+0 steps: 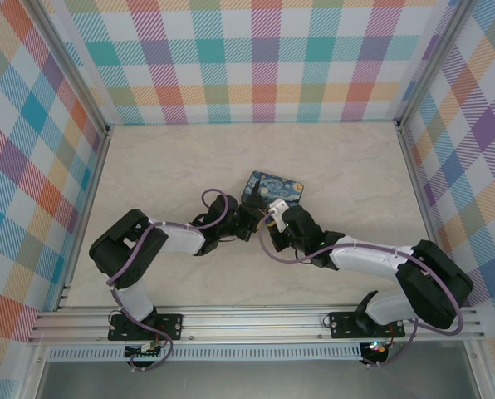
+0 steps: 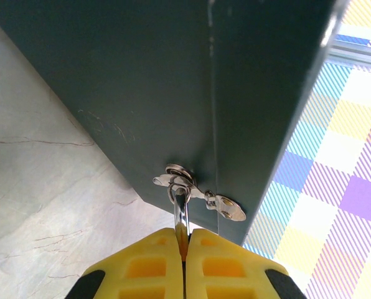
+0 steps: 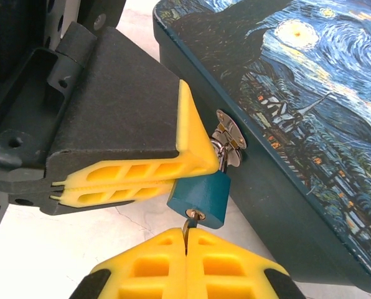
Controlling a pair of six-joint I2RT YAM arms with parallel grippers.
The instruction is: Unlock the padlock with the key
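Right wrist: right claw [image 3: 187, 244] grips the key [image 3: 187, 226], left claw [image 2: 184, 238] the padlock [image 3: 201, 194].

Little teal-blue padlock [image 3: 201, 194] sits just below the middle of the right wrist frame, hanging a bit tilted, its silver shackle hooked through a latch [image 3: 228, 134]. The key [image 3: 188, 225] looks stuck in the keyhole underneath, only a sliver showing.

1. Top cam: high behind the arm bases, looking down on the whole desk [image 1: 189, 158].
2. Left wrist cam: jammed right up to the tin [image 2: 173, 93], facing its dark side past the left pincer [image 2: 187, 235].
3. Right wrist cam: just as close, looking over the right pincer [image 3: 187, 240]; both wrist views share the tin's hasp [image 2: 201, 198].
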